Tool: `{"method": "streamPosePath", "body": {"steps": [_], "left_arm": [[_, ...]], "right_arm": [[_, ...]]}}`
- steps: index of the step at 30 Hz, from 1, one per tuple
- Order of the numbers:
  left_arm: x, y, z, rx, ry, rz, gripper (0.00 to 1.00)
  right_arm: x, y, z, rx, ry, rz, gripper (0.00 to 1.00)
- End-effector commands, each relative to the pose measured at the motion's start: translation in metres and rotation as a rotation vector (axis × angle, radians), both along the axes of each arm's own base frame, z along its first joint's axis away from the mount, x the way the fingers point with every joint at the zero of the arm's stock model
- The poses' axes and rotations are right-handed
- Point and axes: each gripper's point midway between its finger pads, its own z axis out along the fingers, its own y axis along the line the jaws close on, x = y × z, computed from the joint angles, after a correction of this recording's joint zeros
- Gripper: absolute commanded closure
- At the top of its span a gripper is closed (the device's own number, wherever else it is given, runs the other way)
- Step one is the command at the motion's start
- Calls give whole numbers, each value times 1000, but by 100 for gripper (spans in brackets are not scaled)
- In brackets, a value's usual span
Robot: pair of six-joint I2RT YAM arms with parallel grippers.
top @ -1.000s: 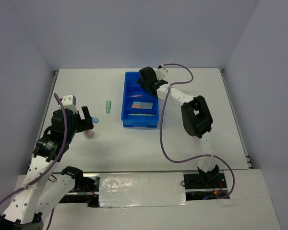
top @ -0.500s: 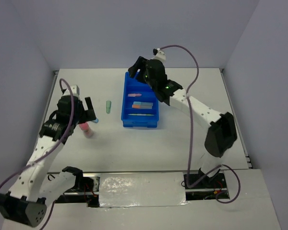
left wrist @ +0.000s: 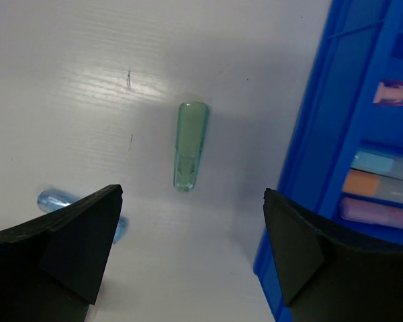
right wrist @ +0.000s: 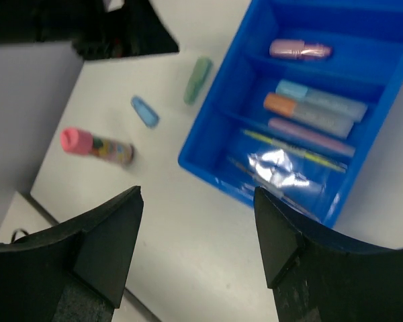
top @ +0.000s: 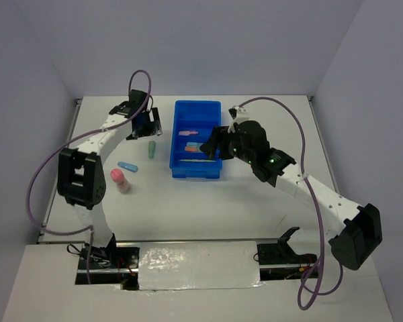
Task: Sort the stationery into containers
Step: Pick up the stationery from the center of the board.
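Note:
The blue tray [top: 176, 134] lies mid-table with four compartments. It holds a pink piece [right wrist: 299, 49], blue and orange-grey markers [right wrist: 316, 107], and a thin yellow stick [right wrist: 292, 151] beside a grey one. A green piece [top: 151, 149] lies left of the tray and also shows in the left wrist view [left wrist: 190, 144]. A blue piece [top: 127, 166] and a pink marker [top: 120, 180] lie further left. My left gripper [top: 148, 125] is open and empty, hovering just beyond the green piece. My right gripper [top: 213, 144] is open and empty above the tray's right edge.
White walls enclose the table on three sides. The tray's left wall [left wrist: 309, 168] stands close to the right of the green piece. Both arms' cables loop above the table.
My left arm has swung from the near left out to the far side, above the green piece. My right arm has pulled back from the tray's far end to its right side.

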Motion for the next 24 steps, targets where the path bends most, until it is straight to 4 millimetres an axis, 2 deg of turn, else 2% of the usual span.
{"method": "streamPosePath", "body": {"steps": [1, 2, 3, 5, 11, 13, 19, 22, 23, 24], "left_arm": [[17, 2, -10, 38, 39, -23, 1], [20, 4, -23, 58, 70, -18, 2], [23, 6, -28, 72, 84, -15, 3], [24, 10, -44, 103, 125, -5, 4], [21, 7, -87, 99, 193, -37, 10], [20, 6, -103, 107, 226, -46, 17], [19, 12, -125, 107, 253, -39, 33], [18, 16, -135, 114, 273, -32, 37], [18, 17, -138, 117, 278, -33, 44], [17, 17, -140, 123, 286, -32, 55]], "right_arm": [[-32, -7, 0, -18, -14, 99, 26], [-35, -10, -6, -29, -8, 104, 26], [-38, -12, -6, -31, -8, 111, 26], [-45, -14, -4, -32, -20, 128, 26], [-55, -17, 8, -11, -61, 157, 25], [-58, -16, 9, -9, -63, 174, 25], [-71, -14, 24, 40, -97, 225, 25], [-73, -17, 32, 48, -128, 220, 24], [-73, -17, 34, 49, -133, 219, 24], [-73, -17, 34, 44, -139, 221, 24]]}}
